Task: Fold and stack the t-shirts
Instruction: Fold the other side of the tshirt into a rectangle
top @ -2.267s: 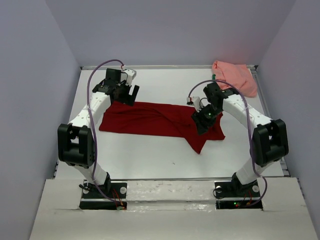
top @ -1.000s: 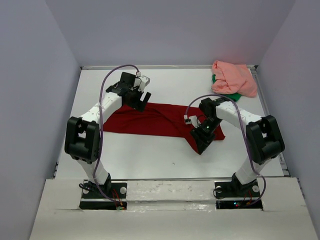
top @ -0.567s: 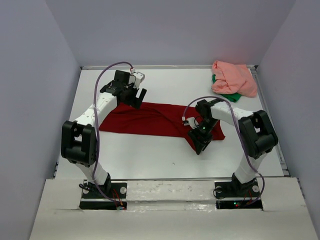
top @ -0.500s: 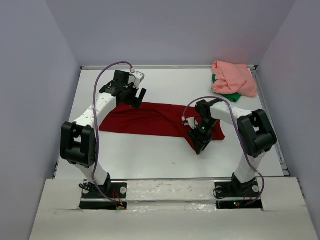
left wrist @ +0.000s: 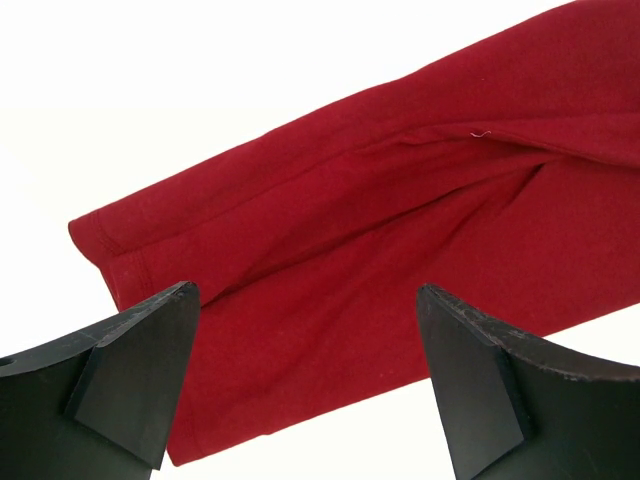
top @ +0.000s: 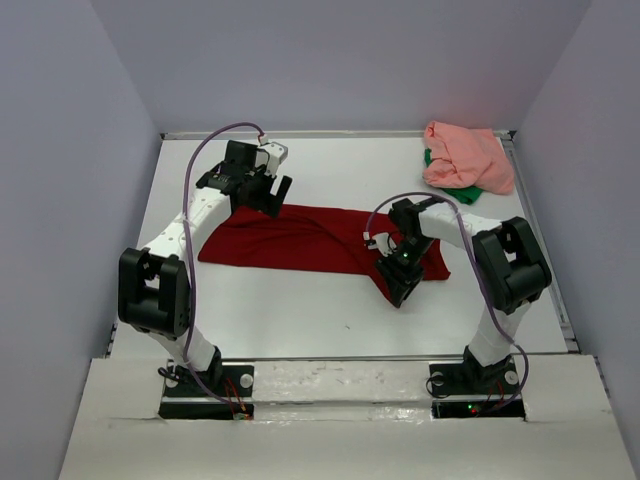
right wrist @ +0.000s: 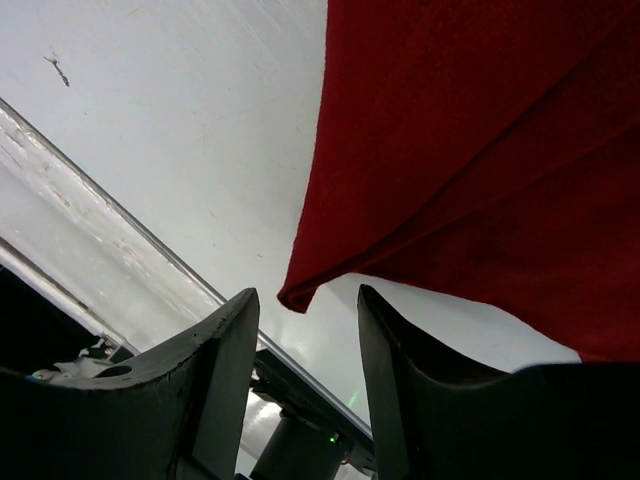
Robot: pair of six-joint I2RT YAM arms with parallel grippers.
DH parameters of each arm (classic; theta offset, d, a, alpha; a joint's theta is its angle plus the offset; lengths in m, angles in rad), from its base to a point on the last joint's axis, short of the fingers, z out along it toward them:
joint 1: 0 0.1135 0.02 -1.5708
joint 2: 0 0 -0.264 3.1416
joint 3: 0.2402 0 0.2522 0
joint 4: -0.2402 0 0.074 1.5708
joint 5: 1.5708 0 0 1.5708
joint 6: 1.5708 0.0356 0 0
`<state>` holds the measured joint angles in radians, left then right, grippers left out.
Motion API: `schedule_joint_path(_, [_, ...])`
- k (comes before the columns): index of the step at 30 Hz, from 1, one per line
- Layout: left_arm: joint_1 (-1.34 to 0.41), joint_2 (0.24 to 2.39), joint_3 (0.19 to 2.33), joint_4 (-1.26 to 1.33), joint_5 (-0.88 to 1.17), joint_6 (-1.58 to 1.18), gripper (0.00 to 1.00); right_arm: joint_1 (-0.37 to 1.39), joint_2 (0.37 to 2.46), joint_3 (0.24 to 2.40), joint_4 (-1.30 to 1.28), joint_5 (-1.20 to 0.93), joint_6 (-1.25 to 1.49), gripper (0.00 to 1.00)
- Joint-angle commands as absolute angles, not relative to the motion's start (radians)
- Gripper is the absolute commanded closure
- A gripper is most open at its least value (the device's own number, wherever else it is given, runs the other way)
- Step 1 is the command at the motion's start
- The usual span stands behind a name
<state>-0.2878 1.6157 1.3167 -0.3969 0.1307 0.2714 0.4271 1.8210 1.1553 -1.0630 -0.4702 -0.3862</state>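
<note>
**Red shirt spread flat; both grippers parted at its edges**

The dark red t-shirt (top: 300,238) is spread across the middle of the white table (top: 300,315). The left gripper (left wrist: 305,305) is held wide apart over the shirt's far edge. The right gripper (right wrist: 306,300) is parted narrowly around the near pointed corner, with nothing clamped. Against 2.3 s ago, the right gripper has been brought down to that corner and the left shifted rightward. The salmon pink t-shirt (top: 465,155) is heaped on green fabric (top: 455,192) at the far right. The table is enclosed by pale lilac walls (top: 350,60).

White arms (top: 190,218), black joints (top: 153,290), purple cables (top: 215,132)
</note>
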Motion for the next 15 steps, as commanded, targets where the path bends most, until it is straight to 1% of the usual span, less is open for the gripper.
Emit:
schedule_joint_path(1, [-0.282, 1.554, 1.304, -0.384, 0.146, 0.268, 0.01, 0.449, 1.827, 1.169, -1.049, -0.479, -0.373, 0.51])
schedule_joint_path(12, [-0.282, 1.551, 1.304, -0.382, 0.146, 0.270, 0.01, 0.477, 1.839, 1.163, -1.071, -0.473, -0.376, 0.52])
schedule_joint_path(15, [-0.279, 1.548, 1.301, -0.380, 0.144, 0.270, 0.01, 0.477, 1.848, 1.160, -1.071, -0.457, -0.376, 0.58])
